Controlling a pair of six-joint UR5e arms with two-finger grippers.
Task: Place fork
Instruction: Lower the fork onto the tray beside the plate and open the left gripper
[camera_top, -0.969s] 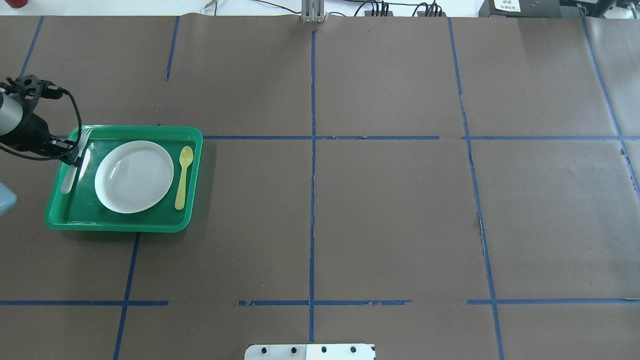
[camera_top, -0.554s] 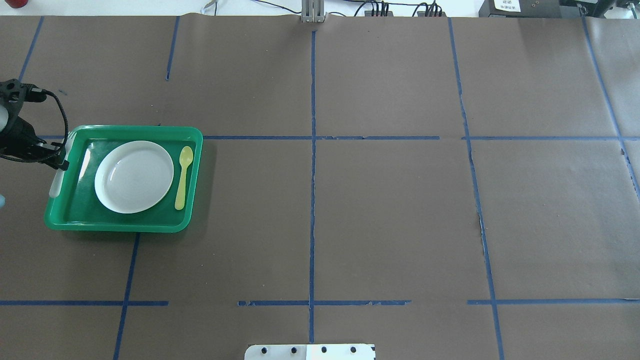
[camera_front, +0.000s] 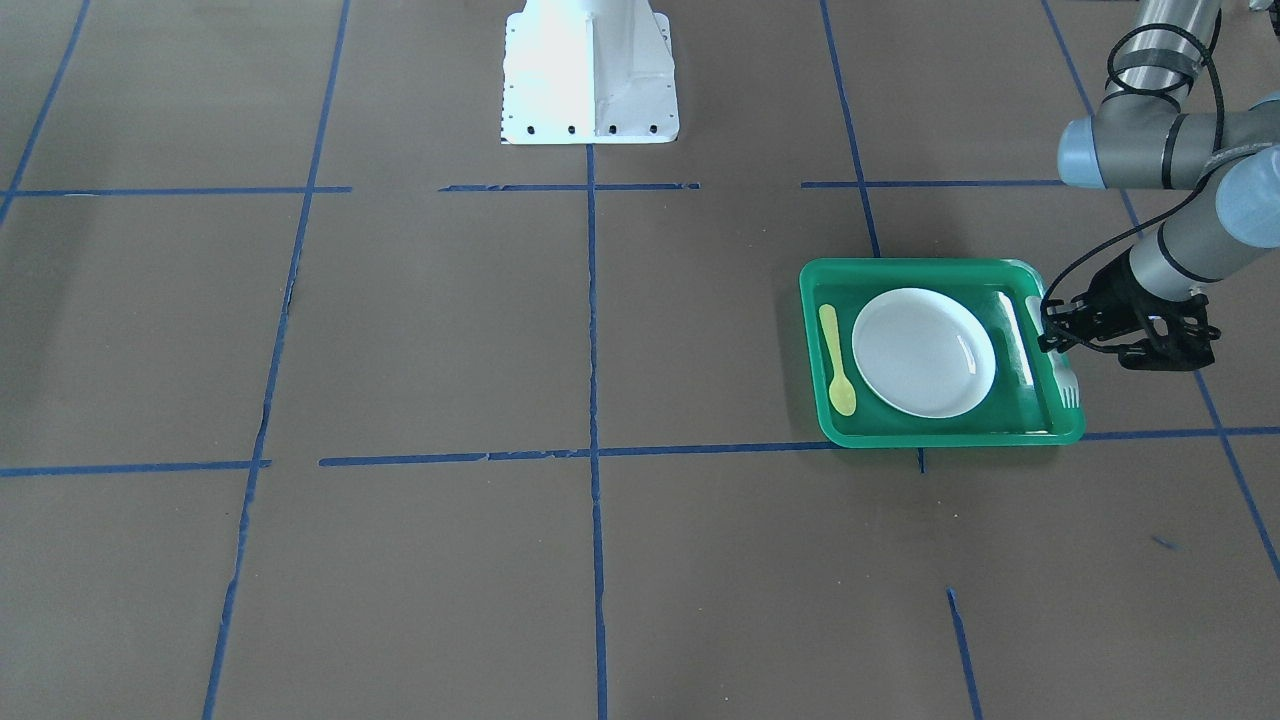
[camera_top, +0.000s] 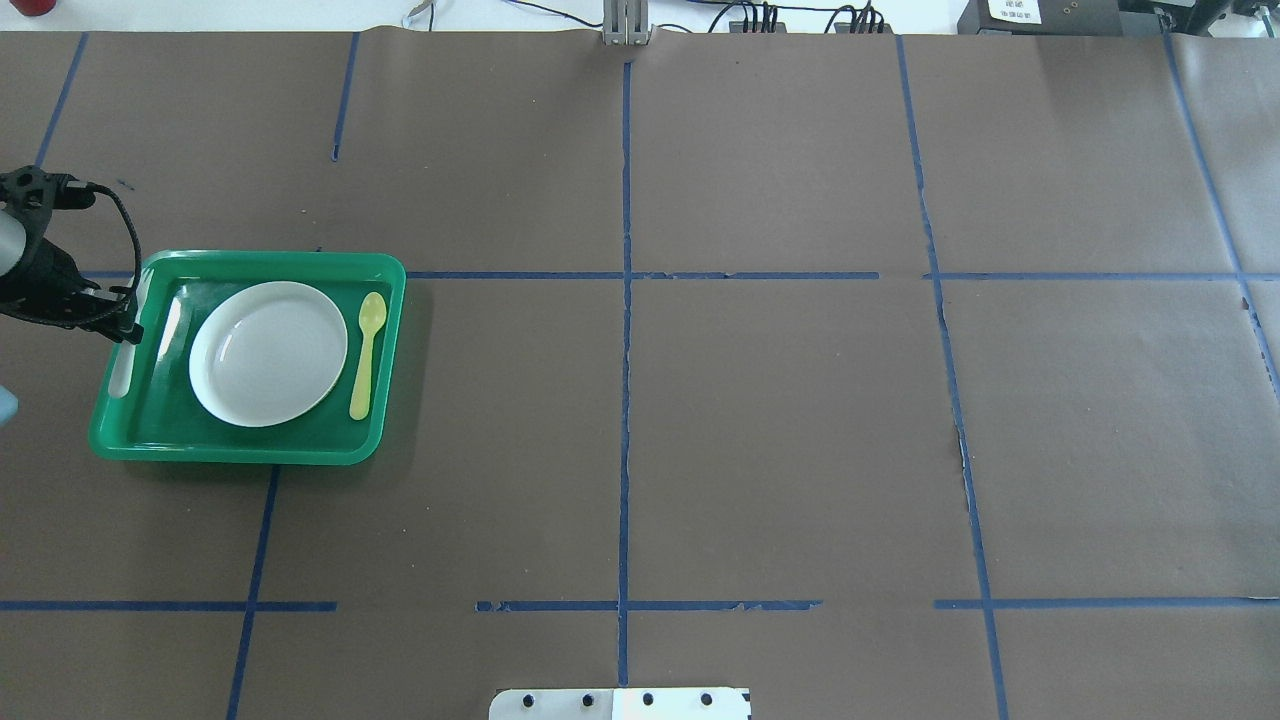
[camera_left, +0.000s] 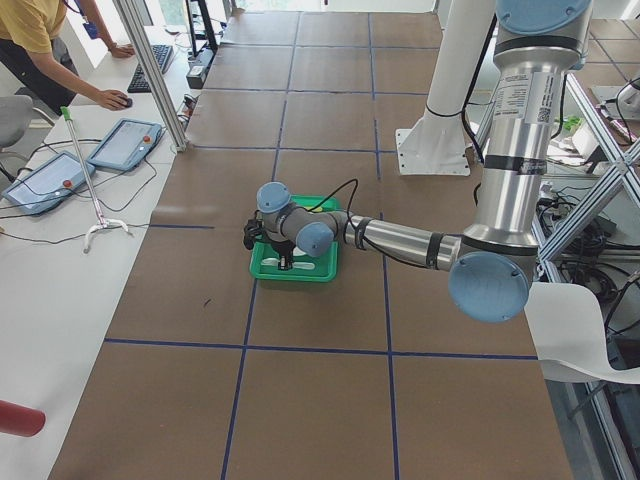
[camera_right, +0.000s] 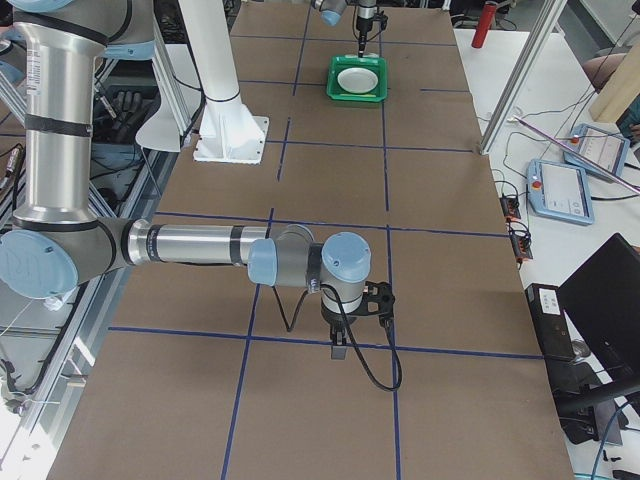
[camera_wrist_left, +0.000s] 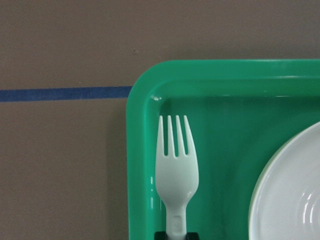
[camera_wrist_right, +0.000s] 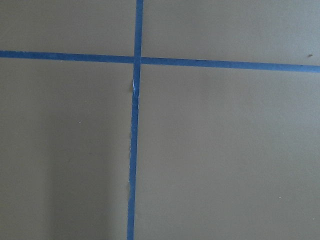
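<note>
Green tray (camera_top: 250, 455) with a white plate (camera_top: 268, 353) at its centre: the left gripper (camera_top: 130, 328) is clamped on the handle of the fork (camera_wrist_left: 176, 172), holding it along the tray's left wall, opposite the yellow spoon (camera_top: 365, 360). The fork is still being moved, not yet released. Whether the right gripper (camera_right: 338, 352), well apart from the tray, is open cannot be told.

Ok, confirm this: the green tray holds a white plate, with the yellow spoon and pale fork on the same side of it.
Wrong on one point: the overhead exterior view shows the yellow spoon and pale fork on opposite sides of the white plate in the green tray.
</note>
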